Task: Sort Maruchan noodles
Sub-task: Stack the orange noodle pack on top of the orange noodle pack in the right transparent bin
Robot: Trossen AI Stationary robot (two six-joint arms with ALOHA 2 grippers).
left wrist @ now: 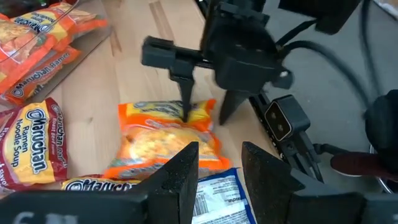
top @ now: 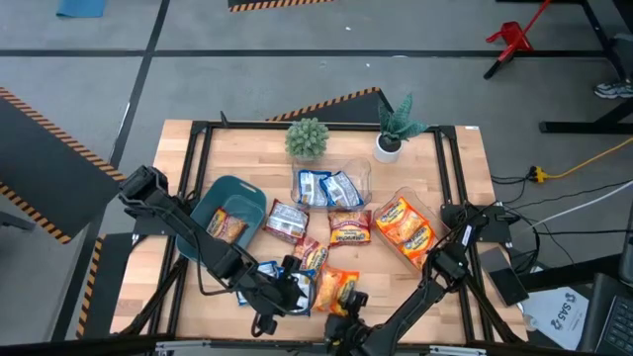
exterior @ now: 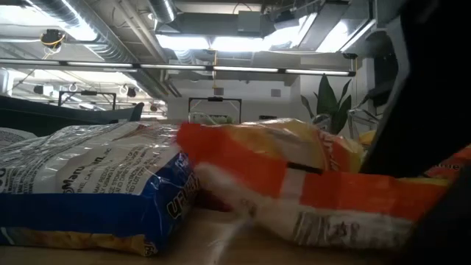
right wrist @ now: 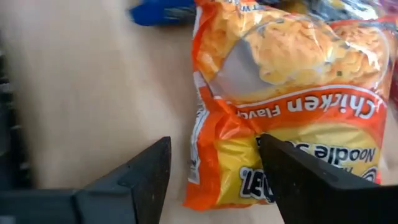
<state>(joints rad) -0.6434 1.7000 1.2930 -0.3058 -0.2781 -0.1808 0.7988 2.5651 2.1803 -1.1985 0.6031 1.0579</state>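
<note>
Right claw (left wrist: 202,115) spread open over an orange packet (right wrist: 292,106); left claw (left wrist: 217,174) open above a neighbouring blue packet (left wrist: 214,196); teal bin (top: 229,203) nearby.

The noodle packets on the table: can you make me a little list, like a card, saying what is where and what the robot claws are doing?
Near front edge: orange-yellow flat plastic ramen packet on the wooden table
Right claw: open, fingers astride that packet's edge
Left claw: open, over a blue-and-white flat plastic packet
Dark teal bin: one maroon-and-yellow packet inside
Clear plastic tub at middle: blue-and-white packets
Clear plastic tub at right: orange packets
</note>
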